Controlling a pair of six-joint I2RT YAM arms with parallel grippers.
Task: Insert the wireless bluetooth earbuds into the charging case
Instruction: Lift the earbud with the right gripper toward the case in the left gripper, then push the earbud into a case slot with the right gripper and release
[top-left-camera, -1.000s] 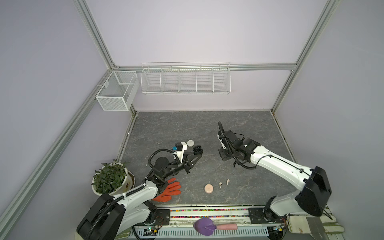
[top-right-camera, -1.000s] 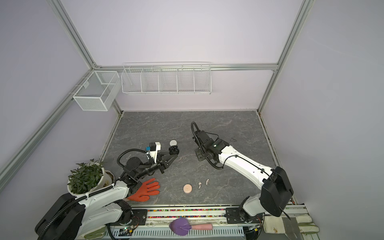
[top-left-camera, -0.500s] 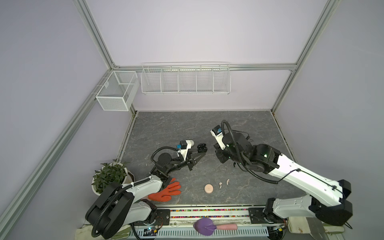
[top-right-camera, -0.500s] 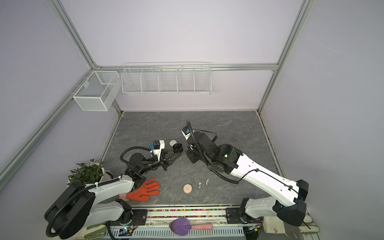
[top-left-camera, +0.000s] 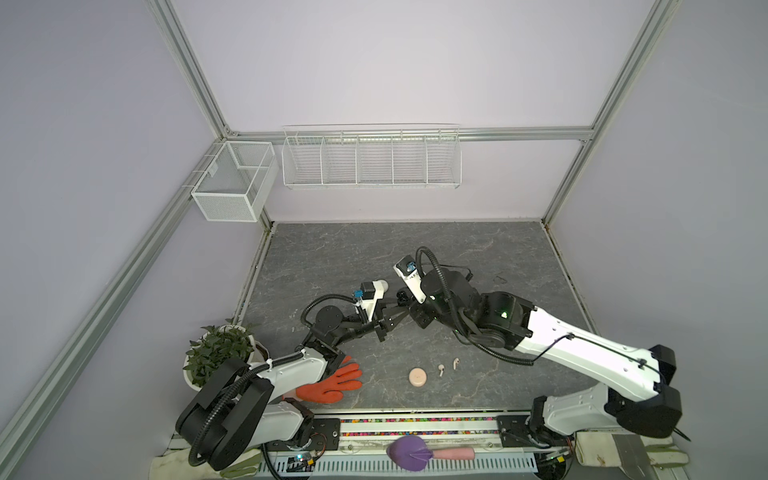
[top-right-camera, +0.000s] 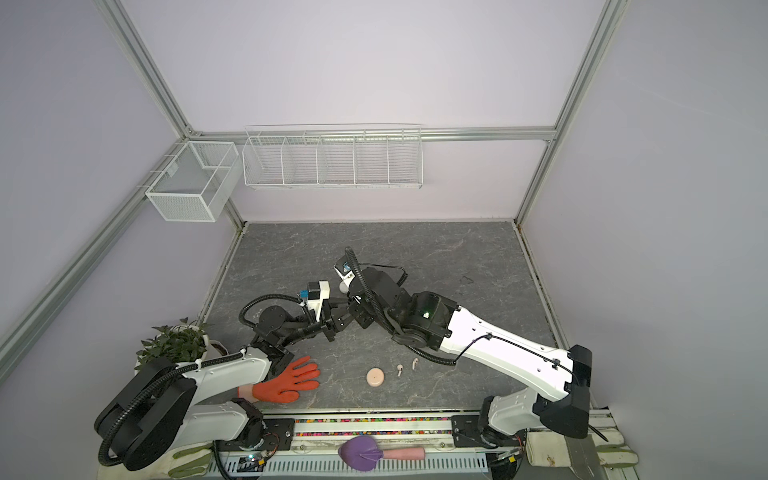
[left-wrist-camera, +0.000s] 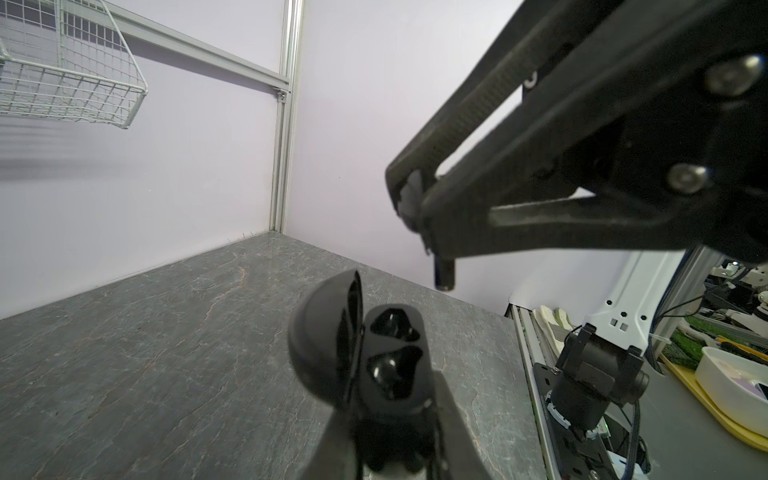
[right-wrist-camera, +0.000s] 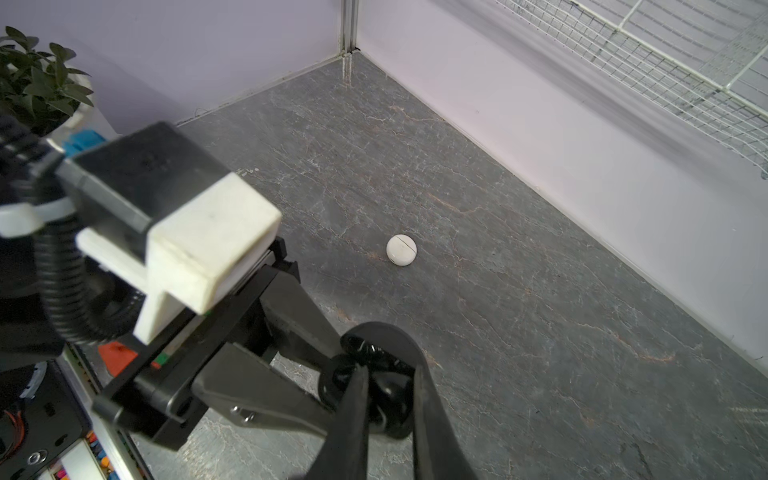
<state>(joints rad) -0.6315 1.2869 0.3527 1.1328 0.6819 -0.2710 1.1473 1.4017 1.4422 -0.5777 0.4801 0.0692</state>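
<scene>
My left gripper (left-wrist-camera: 390, 419) is shut on the black charging case (left-wrist-camera: 374, 365), held off the table with its lid open and both sockets showing dark. My right gripper (left-wrist-camera: 415, 212) hangs just above it, shut on a black earbud (left-wrist-camera: 444, 274) whose stem points down at the case. In the right wrist view the fingers (right-wrist-camera: 357, 415) straddle the case (right-wrist-camera: 374, 353). In both top views the two grippers (top-left-camera: 392, 318) (top-left-camera: 409, 303) meet mid-table. Two pale pink earbuds (top-left-camera: 441, 369) (top-left-camera: 456, 364) lie near the front.
A white round case (top-left-camera: 383, 285) lies just behind the grippers, and a pink one (top-left-camera: 417, 377) beside the pink earbuds. An orange glove (top-left-camera: 332, 382) and a potted plant (top-left-camera: 216, 353) sit at the front left. Wire baskets (top-left-camera: 370, 160) hang on the back wall.
The right arm has risen and swung left, bringing its gripper over the case. The left gripper has moved slightly right with the case.
</scene>
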